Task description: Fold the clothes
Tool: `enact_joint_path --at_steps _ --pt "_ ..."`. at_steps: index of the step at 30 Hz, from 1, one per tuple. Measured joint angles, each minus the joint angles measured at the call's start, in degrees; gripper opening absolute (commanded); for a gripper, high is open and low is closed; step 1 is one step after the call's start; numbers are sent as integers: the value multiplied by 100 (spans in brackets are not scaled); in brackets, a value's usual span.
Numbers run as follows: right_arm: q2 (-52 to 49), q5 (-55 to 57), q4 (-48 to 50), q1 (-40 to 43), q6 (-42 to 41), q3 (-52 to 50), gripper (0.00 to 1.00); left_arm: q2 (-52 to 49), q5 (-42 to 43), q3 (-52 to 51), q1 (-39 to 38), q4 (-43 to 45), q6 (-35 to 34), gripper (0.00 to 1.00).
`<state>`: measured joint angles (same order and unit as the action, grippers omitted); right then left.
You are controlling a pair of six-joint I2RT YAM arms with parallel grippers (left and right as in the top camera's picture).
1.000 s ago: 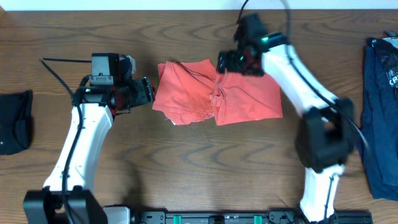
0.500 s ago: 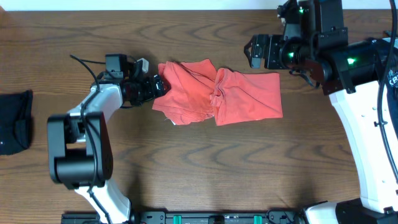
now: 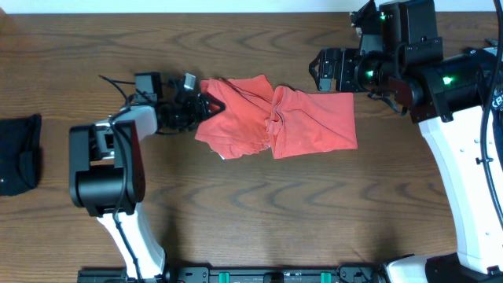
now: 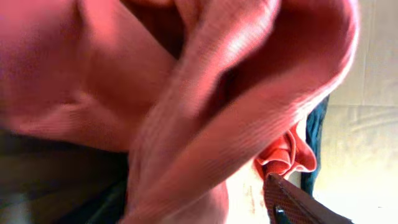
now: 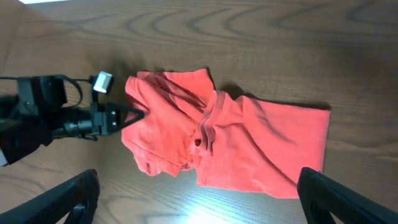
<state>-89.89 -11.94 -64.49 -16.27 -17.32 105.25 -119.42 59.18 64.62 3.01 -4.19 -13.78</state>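
The coral-red T-shirt [image 3: 302,126] lies bunched near the middle of the wooden table [image 3: 259,220], toward its far side. Its right half is spread fairly flat. Its left half is rumpled, and a ridge of folds runs across the middle. The left gripper [image 3: 206,105] meets the shirt at its left edge, lying low along the table and pointing right. There the cloth is drawn out into a small peak between the fingers. The left wrist view is filled with red fabric pressed close to the lens, and this claw is still open, closing on the shirt's edge. The right gripper [image 3: 324,69] hangs above the table just beyond the shirt's far right corner and touches no cloth. In its own wrist view its two fingers [image 5: 59,202] stand wide apart at the lower corners, with the whole shirt visible between them, so it is released. A small black garment [image 3: 17,153] lies at the table's left edge, well apart from the shirt.
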Motion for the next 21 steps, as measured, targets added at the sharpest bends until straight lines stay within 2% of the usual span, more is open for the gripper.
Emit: enact_joint_path --at_steps 2,4,10,21 --pt "0 -4 -2 0 0 0 99 -24 -2 0 -122 -26 -61 35" --pt "2 -7 -2 0 0 0 99 -50 -2 -7 -236 -37 -83 6" --pt "2 -7 -68 0 0 0 99 -59 0 -7 -249 24 -256 6" --pt "2 -7 -168 0 2 0 99 186 -4 -9 595 -361 -490 6"
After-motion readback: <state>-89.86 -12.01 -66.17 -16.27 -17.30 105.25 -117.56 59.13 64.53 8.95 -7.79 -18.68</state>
